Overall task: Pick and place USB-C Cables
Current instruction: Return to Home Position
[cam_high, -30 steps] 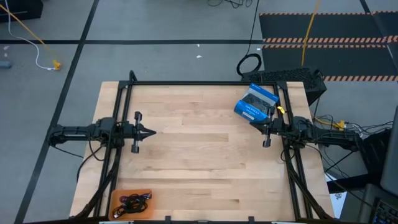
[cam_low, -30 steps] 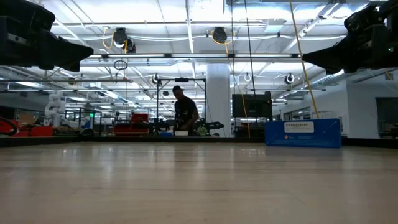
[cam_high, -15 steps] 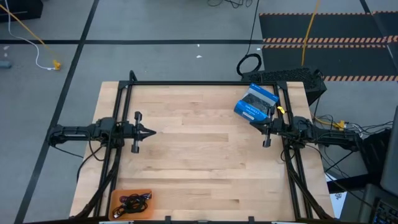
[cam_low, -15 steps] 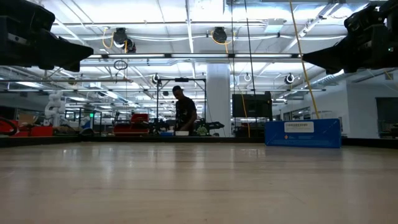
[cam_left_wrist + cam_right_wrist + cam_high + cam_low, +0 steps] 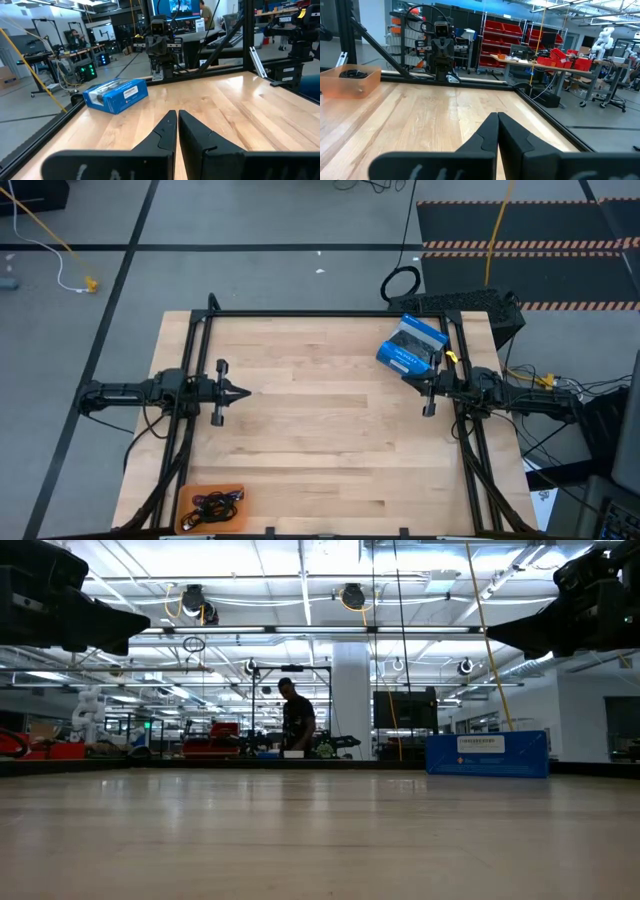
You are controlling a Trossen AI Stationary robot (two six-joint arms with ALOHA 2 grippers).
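Note:
The USB-C cables (image 5: 212, 506) lie as a dark bundle with a reddish strand inside an orange tray (image 5: 232, 490) at the table's near-left corner; in the right wrist view the cables (image 5: 351, 74) show over the tray's rim. My left gripper (image 5: 244, 392) hovers shut above the table's left side, pointing right. My right gripper (image 5: 408, 379) hovers shut above the right side, pointing left, next to the blue box. Both are far from the tray.
A blue packaged box (image 5: 411, 346) lies flat on the table near the far-right corner, beside the right gripper; it also shows as the blue box (image 5: 116, 95). A black frame (image 5: 300, 314) borders the table. Bare wood spreads between the arms. A person (image 5: 296, 718) stands far behind.

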